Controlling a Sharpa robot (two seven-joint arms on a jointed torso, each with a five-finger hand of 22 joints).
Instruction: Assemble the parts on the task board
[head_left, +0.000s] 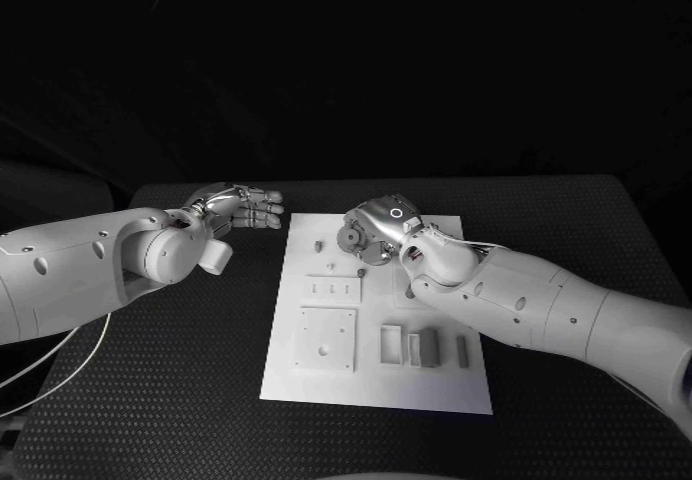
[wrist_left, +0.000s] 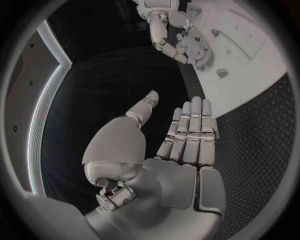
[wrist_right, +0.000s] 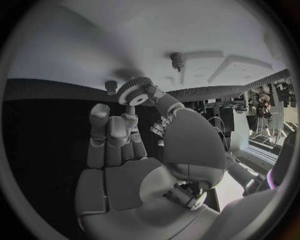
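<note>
Toothed gear (wrist_right: 134, 92), grey, pinched in the right hand (head_left: 378, 228) between thumb and a fingertip; the other fingers (wrist_right: 99, 131) stand straight beside it. In the right wrist view the gear hangs close to the task board (head_left: 447, 385), near two small pegs (wrist_right: 177, 60) standing in the plate; whether it touches the plate is hard to tell from this angle. In the head view the right hand sits over the board's far end, toward its right half, with the gear (head_left: 351, 238) showing at the hand's near-left side.

Task board lies in the middle of the black surface (head_left: 173, 400), long side running away from the robot. Near end carries a square block (head_left: 326, 339) and a few upright rectangular pieces (head_left: 392, 343); a smaller plate with slots (head_left: 333, 290) sits mid-board.

Left hand (head_left: 242, 207) is off the board's far-left corner, above the surface, fingers (wrist_left: 195, 125) straight and pressed side by side, thumb apart, holding nothing.
</note>
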